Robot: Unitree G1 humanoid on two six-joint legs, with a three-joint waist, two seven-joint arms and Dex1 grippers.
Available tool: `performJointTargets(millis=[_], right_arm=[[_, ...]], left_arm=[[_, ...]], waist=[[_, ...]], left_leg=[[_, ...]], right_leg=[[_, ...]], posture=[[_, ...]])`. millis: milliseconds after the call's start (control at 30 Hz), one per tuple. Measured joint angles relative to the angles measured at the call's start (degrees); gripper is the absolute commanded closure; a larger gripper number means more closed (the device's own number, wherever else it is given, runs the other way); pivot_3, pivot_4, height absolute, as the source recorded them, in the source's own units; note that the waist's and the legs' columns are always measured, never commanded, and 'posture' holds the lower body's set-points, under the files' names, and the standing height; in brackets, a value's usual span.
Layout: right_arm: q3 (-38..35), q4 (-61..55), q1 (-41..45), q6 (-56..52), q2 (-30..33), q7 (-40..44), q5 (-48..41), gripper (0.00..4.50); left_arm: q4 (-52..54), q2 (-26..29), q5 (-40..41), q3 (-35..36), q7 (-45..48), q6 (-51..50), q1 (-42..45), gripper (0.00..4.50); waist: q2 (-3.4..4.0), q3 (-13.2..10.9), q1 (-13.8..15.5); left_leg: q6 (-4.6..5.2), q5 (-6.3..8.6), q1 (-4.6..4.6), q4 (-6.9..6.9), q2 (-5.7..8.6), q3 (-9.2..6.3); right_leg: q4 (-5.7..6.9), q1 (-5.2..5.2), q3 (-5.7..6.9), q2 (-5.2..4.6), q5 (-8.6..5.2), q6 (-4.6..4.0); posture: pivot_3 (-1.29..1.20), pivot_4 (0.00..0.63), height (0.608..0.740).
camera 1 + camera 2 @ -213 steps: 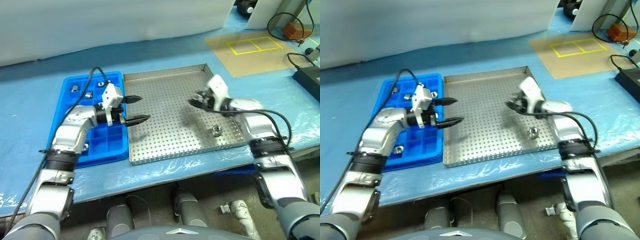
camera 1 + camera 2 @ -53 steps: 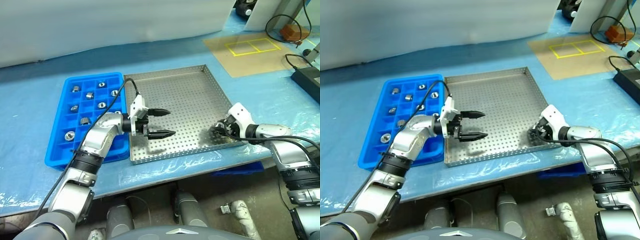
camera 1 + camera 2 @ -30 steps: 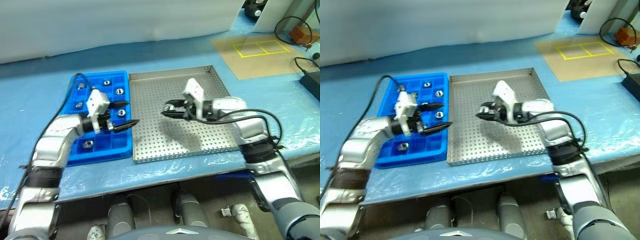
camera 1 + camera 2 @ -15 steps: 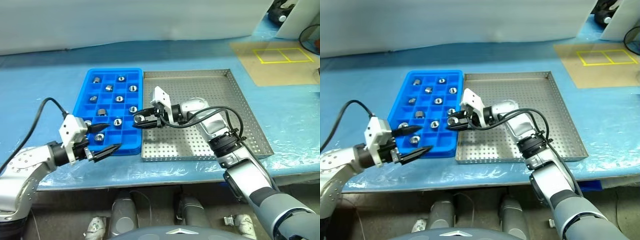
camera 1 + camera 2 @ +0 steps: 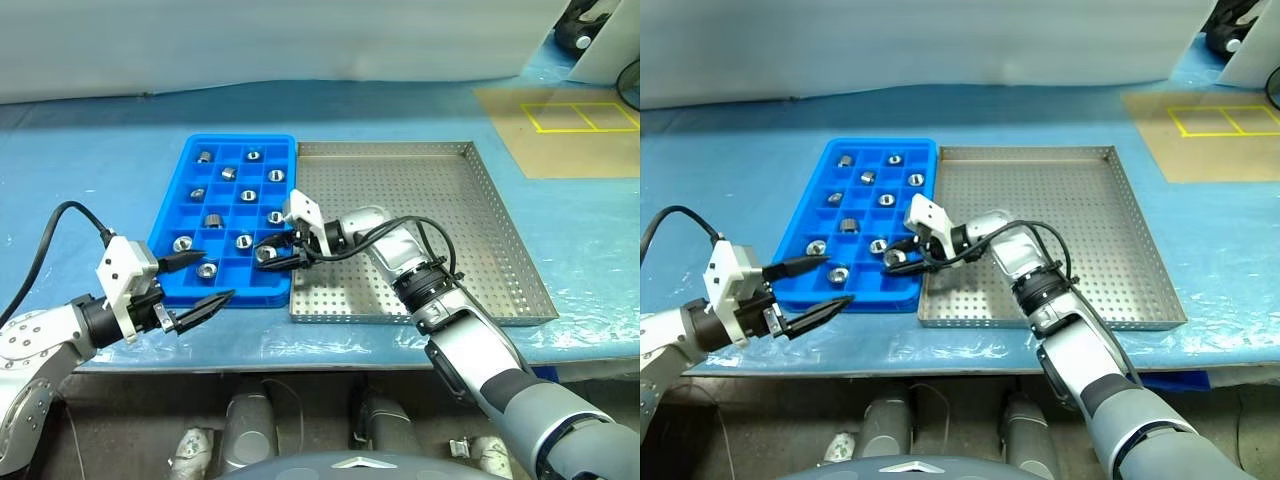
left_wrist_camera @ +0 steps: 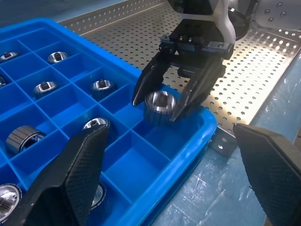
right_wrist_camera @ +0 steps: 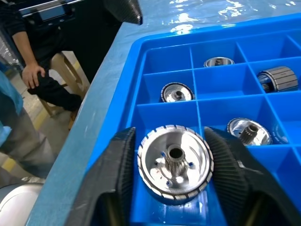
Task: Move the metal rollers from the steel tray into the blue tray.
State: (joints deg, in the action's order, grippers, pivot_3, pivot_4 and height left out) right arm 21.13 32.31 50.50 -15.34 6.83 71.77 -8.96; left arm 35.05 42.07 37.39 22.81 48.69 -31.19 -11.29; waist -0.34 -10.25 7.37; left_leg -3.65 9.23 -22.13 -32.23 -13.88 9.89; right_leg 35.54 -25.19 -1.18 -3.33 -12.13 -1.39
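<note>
Now, right hand (image 6: 173,101): we pinch a roller (image 6: 159,107) loosely, bore upright, over the blue tray (image 5: 170,222) corner cell.
Left hand (image 5: 196,282): spread, empty, near.

Twelve metal rollers (image 5: 212,220) in all: eleven lie in the compartments of the blue tray (image 5: 170,210), one to a compartment, and a twelfth (image 6: 159,106) sits at the right gripper (image 5: 268,256) over the tray's near corner. Two trays, side by side: the blue one and one steel tray (image 5: 450,230). Two grippers, the right one and the left gripper (image 5: 218,276). Two yellow-outlined squares (image 5: 585,117) on the brown mat. One person (image 7: 28,70) seated beyond the table, in the right wrist view
</note>
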Motion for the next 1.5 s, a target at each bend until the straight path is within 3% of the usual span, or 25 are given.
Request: performJointTargets(millis=[100,433,633,833,1033,1233,1500], right_arm=[[-0.05,-0.05,0.0,-0.01,0.05,-0.34,0.29,0.2],[-1.83,-0.33,0.08,0.16,1.97,-4.75,1.55,0.2],[-5.54,-5.32,0.54,-1.47,6.44,-6.65,1.04,0.2],[-13.44,-12.02,-0.16,-6.45,14.14,-10.35,-1.32,0.2],[-21.67,-22.89,-10.63,-14.65,20.27,-17.77,-3.77,0.2],[-25.87,-34.66,-18.36,-21.57,21.54,-24.41,-6.71,0.2],[-26.66,-38.91,-19.95,-24.4,21.84,-27.94,-9.07,0.2]], left_arm=[[-0.35,0.0,0.01,-1.09,0.06,0.07,0.98,0.0],[-6.51,0.18,-1.17,-6.75,2.04,1.56,9.53,0.0],[-14.74,-0.32,-3.83,-11.95,4.69,4.63,18.82,0.0],[-29.15,-6.67,-8.29,-19.53,7.81,9.81,33.23,0.0],[-46.01,-15.92,-13.66,-26.03,10.46,16.42,43.63,0.0],[-57.01,-19.07,-16.69,-27.08,13.33,21.98,47.82,0.0],[-61.56,-19.86,-18.28,-26.9,14.83,24.56,49.48,0.0]], waist=[[0.0,0.0,-0.04],[-0.01,0.01,-0.31],[-0.01,0.01,-0.36],[-0.04,0.04,-0.73],[-0.11,0.07,-2.88],[-0.1,0.08,-6.32],[-0.1,0.08,-6.51]], left_leg=[[-0.02,-0.01,0.01,0.0,0.0,0.0],[-0.21,-0.13,0.06,-0.04,0.01,0.0],[-0.34,-0.21,0.07,-0.1,0.03,0.0],[-0.39,-0.25,0.09,-0.2,0.11,0.01],[-0.34,-0.23,0.1,-0.21,0.12,0.01],[-0.34,-0.23,0.24,-0.19,0.11,0.04],[-0.21,-0.16,0.29,-0.48,0.13,0.06]], right_leg=[[0.02,-0.01,-0.01,0.0,0.0,0.0],[0.2,-0.02,-0.02,0.02,0.0,0.0],[0.25,0.0,-0.04,0.02,0.01,0.01],[0.25,0.08,-0.17,0.02,0.04,0.03],[0.22,0.08,-0.3,0.13,0.19,0.27],[0.22,0.12,-0.4,0.18,0.18,0.25],[0.21,0.29,-0.47,0.12,0.22,0.11]], posture=[[0.23,0.15,0.74],[0.11,0.15,0.74],[0.0,0.15,0.74],[-0.13,0.15,0.74],[-0.24,0.15,0.74],[-0.31,0.15,0.74],[-0.29,0.15,0.74]])
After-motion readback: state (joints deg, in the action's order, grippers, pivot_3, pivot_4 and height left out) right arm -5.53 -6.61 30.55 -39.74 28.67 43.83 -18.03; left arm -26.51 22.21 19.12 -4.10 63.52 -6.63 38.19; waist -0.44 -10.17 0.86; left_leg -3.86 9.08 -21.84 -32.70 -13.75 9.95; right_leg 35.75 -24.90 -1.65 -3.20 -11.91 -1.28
